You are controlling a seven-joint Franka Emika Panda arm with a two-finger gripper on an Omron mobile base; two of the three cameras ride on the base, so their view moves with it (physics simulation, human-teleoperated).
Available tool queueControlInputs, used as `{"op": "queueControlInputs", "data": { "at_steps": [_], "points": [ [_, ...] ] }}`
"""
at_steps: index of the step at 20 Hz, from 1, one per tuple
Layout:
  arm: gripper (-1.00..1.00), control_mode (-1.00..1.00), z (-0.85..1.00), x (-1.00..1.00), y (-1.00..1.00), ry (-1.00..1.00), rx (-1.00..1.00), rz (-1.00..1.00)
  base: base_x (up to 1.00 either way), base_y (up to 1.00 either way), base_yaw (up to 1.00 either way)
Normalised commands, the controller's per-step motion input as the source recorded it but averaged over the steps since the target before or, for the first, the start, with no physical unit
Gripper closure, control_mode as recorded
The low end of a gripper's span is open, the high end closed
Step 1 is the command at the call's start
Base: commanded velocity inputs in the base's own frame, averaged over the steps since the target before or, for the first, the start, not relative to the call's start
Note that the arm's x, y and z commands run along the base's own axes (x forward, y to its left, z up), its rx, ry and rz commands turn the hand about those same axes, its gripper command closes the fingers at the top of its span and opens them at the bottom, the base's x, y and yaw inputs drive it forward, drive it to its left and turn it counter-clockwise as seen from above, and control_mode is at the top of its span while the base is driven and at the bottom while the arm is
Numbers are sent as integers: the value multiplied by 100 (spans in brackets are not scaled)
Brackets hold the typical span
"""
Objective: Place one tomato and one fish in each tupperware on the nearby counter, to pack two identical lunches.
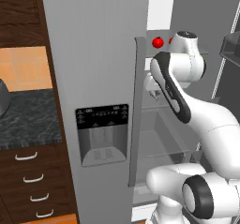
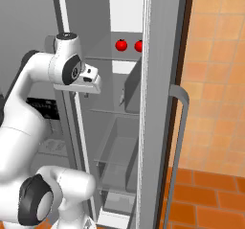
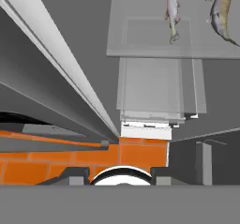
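Tomatoes first: you see the two small glossy red tomatoes, one beside the other, on an upper shelf inside the open grey refrigerator. In the left base view one tomato shows clearly and the second is half hidden behind the white arm. The two thin grey-silver fish, the slender one and the broader one, lie near each other but apart on a pale translucent shelf in the hand view. So all four food items sit in the refrigerator, and nothing is packed as far as the pictures show.

The two-finger gripper hangs at the end of the white arm, just in front of the shelves and below the level of the tomatoes. You see nothing between its fingers. If the jaws are spread or closed, I cannot tell, because the fingertips are too small and partly hidden.

At the left you see a piece of the black-grey speckled stone counter above the dark brown wooden drawers. I judge the task is at its beginning: every pick and every placing is left to do, four items in total.
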Motion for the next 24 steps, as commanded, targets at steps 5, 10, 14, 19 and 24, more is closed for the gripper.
{"op": "queueControlInputs", "data": {
  "at_steps": [5,10,14,19,24],
  "points": [
    [-100,-100,-10,-7,-31,-10,0,-1,0,0,0],
    [-100,-100,-20,-1,-55,-18,1,-2,0,0,0],
    [-100,-100,-46,-5,-34,-18,0,-3,0,0,0],
    [-100,-100,-34,-1,-17,-17,0,-4,0,0,0],
    [-100,-100,-31,1,-13,-18,0,-5,0,0,0]
  ]
}}
